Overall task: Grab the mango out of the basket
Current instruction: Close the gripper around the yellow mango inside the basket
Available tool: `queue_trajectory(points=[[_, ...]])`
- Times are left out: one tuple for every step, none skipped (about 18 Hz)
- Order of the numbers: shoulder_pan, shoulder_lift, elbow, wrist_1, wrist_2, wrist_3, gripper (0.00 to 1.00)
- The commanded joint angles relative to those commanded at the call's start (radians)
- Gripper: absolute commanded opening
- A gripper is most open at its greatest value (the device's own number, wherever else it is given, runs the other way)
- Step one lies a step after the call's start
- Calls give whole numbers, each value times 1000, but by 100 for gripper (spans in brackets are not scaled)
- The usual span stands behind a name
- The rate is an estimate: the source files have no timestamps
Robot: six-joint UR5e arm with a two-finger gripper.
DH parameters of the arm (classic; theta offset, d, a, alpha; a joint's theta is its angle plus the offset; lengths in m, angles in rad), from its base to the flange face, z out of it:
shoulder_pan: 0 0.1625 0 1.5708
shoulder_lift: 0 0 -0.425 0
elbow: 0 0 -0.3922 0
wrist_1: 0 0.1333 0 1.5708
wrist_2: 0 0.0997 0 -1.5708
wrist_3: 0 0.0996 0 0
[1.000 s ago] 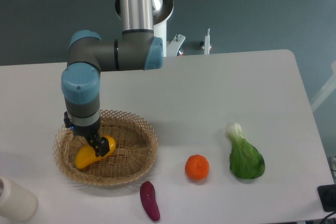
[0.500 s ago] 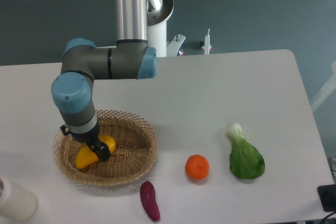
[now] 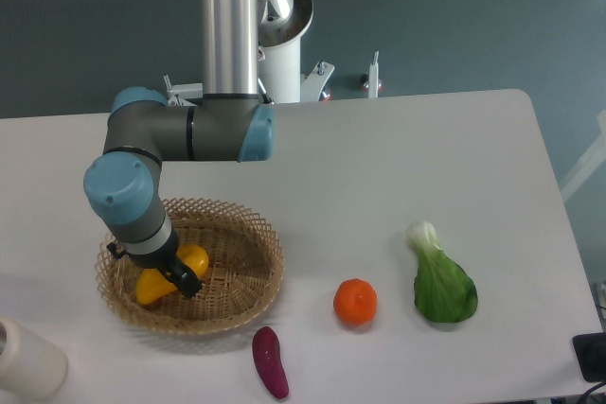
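The gripper (image 3: 183,280) was down inside the basket (image 3: 248,283), its dark fingers pinched on the mango (image 3: 151,287) at the fruit's middle. The mango lay in the left half of the basket, its long axis running from about eight o'clock to two o'clock; its yellow-orange ends showed on either side of the fingers, one at the lower left and a smaller one by the upper right. Whether the fruit was resting on the wicker floor or just clear of it could not be told from this view.

Above the gripper the wrist, with its blue cap, leaned out over the basket's ten o'clock rim, and the grey forearm ran to the right toward the upright column.

On the white table (image 3: 398,167), at five o'clock from the basket and just outside its rim, lay a purple eggplant (image 3: 270,361). An orange (image 3: 355,301) sat at three o'clock, well apart from the basket, and a green bok choy (image 3: 440,279) lay farther out the same way. A pale cylinder (image 3: 26,359) stood at the basket's seven o'clock.
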Motion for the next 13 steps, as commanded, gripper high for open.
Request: queue_trajectory(points=[[-2,0,-2,-2,0,0,100],[-2,0,-2,-2,2,0,100],[-2,0,-2,-2,2,-2,100],[-2,2,-2,-3,3,-2,85],[-2,6,-3,-3,3,-2,53],[-2,9,-5,-3,5,-2,33],[-2,12,-5,-2,9,0,25],[-2,15,-3,-3,9,3,25],[-2,20,-2,-9,12,8,25],[-2,29,0,-9,12,11,25],[0,38,0,-14,11,15,25],[3,47,0,-17,9,15,25],[8,60,-2,-17,9,17,26]])
